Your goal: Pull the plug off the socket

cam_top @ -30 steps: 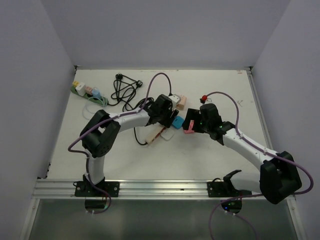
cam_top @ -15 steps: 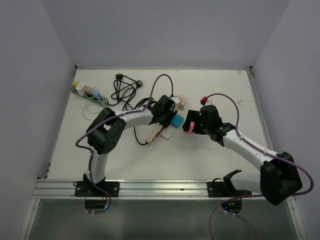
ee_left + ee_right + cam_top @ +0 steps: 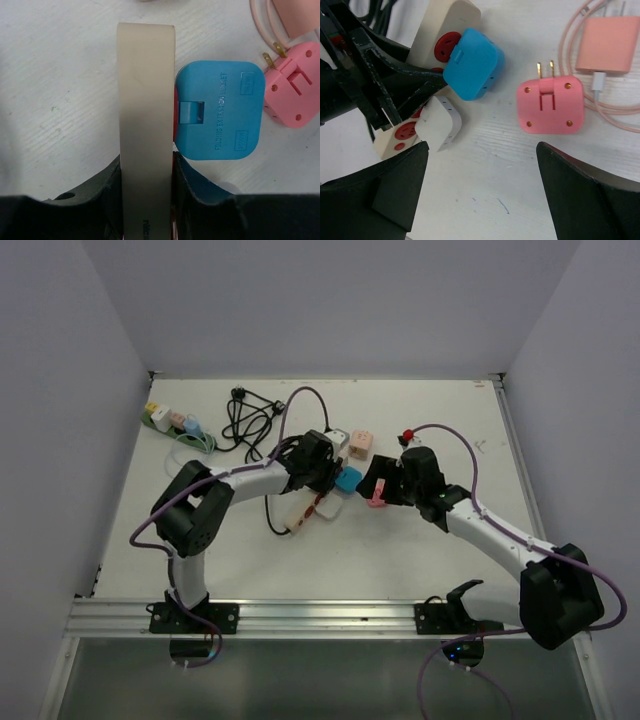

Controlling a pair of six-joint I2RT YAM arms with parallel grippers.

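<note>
The socket, a dark green power strip (image 3: 158, 425), lies at the back left with several coloured plugs in it, far from both grippers. My left gripper (image 3: 318, 478) is shut on a beige power strip (image 3: 145, 90) with red outlets, its fingers (image 3: 197, 182) clamping the strip's sides. A blue plug (image 3: 217, 110) and a white plug (image 3: 437, 122) sit in that strip. A pink plug (image 3: 550, 105) lies loose on the table, prongs showing. My right gripper (image 3: 482, 150) is open and empty, above the table beside the pink plug (image 3: 378, 495).
A pink charger (image 3: 610, 42) with a coiled pink cable lies behind the pink plug. My left arm's white wrist camera sits next to it. A black cord bundle (image 3: 250, 418) lies at the back, and a small red item (image 3: 407, 437) near the right arm.
My left arm has swung a little left and back, carrying the beige strip and blue plug with it. The right gripper has barely moved.
</note>
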